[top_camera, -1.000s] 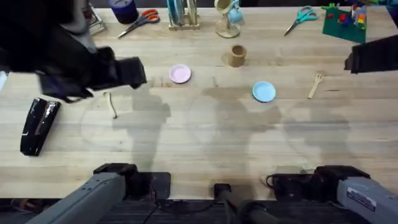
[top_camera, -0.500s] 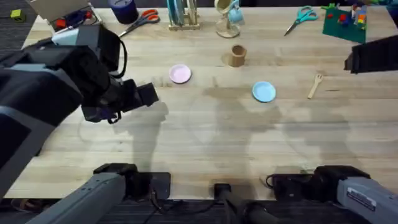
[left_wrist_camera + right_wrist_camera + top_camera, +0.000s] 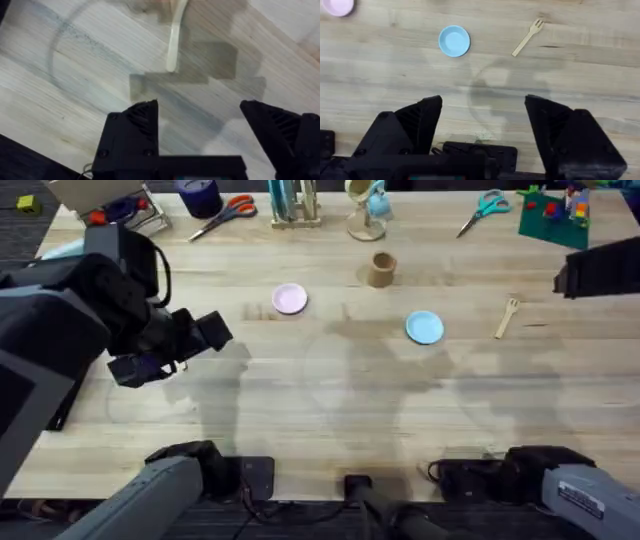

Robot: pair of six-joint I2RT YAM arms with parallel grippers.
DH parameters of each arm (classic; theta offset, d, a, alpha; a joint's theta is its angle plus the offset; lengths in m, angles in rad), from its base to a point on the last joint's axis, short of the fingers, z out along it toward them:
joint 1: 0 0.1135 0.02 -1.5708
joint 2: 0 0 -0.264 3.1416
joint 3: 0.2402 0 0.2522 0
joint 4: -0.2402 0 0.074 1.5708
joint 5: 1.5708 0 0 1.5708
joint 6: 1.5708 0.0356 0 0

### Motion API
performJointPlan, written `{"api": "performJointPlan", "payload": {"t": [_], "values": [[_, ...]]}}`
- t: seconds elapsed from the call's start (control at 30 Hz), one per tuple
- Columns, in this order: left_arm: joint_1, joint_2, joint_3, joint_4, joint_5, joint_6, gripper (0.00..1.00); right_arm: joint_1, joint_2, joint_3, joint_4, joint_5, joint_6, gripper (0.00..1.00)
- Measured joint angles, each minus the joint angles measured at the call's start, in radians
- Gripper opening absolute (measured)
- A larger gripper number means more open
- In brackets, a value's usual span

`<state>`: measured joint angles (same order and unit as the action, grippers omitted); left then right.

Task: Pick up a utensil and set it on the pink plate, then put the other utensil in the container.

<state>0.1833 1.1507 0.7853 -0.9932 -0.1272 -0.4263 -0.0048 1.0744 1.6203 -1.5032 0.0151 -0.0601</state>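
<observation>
The utensil [image 3: 172,46], a slim pale wooden piece, lies flat on the table just beyond my left gripper [image 3: 199,116], which hangs above it, open and empty. In the overhead view my left gripper [image 3: 168,352] sits at the table's left and covers that spot. The pink plate [image 3: 289,299] lies to its right, farther back. The tan container [image 3: 380,269] stands behind the middle. The wooden fork [image 3: 507,318] lies at the right, also visible as the fork [image 3: 528,37] beyond my open, empty right gripper [image 3: 485,117].
A light blue plate [image 3: 424,327] lies between the pink plate and the fork. Scissors [image 3: 228,213], a rack [image 3: 293,202], a mug stand [image 3: 367,208] and toy bricks [image 3: 556,214] line the back edge. My right arm [image 3: 598,270] hangs at the right edge.
My left arm has come down over the utensil, which lay in plain sight a second ago and is now under the gripper. The right arm has stayed still.
</observation>
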Motion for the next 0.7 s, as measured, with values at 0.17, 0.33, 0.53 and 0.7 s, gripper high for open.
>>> {"api": "performJointPlan", "payload": {"t": [0.17,0.33,0.53,0.7], "values": [[0.034,0.0,0.0,0.041,0.0,0.011,0.994,0.0,0.0,0.0,0.0,0.0,0.0,0.994],[0.048,0.001,0.0,0.101,0.0,0.039,0.992,0.0,0.0,0.0,0.0,0.0,0.0,0.995],[0.078,0.07,0.0,0.132,0.012,0.069,0.993,0.0,0.0,0.0,-0.001,0.0,0.0,0.995],[0.103,0.202,0.0,0.2,0.027,0.092,0.993,0.0,0.0,0.0,0.0,0.0,0.0,0.996]]}}
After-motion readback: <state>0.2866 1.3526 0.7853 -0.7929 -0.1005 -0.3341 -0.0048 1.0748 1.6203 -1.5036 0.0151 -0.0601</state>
